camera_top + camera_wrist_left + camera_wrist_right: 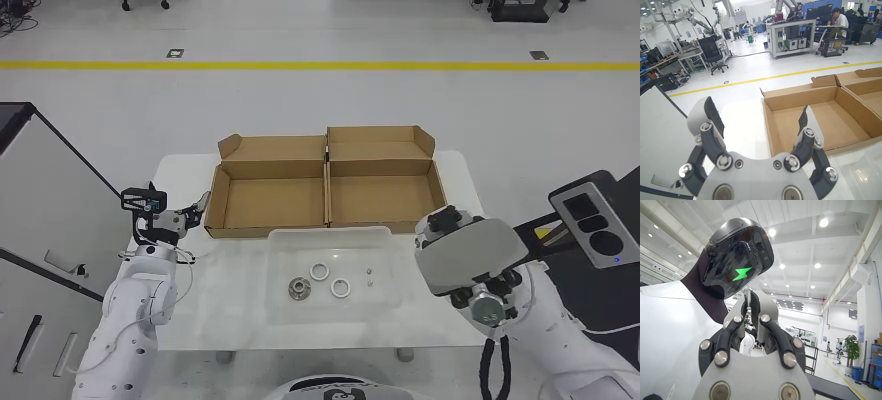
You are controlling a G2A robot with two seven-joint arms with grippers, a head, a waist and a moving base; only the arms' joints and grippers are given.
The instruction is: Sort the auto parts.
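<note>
On smooth white table (240,290): left cardboard box (270,205) and right cardboard box (385,200), brown, lids folded back, touching side by side. Just nearer, clear rectangular plastic tray (330,243) holding flanged metal hub (298,290), far ring (321,271), near ring (341,289), tiny bits (370,270). Beside left box's outer wall, left gripper (190,213), ribbed black pads spread wide. Right gripper (749,299) pointing upward, clamped on threaded metal bolt (748,296).

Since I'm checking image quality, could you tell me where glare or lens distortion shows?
Left wrist view: the yellow floor line bows slightly; glare sheens the table. Right wrist view: ceiling lamps flare behind the right gripper shut on a bolt. Top view: even light.
</note>
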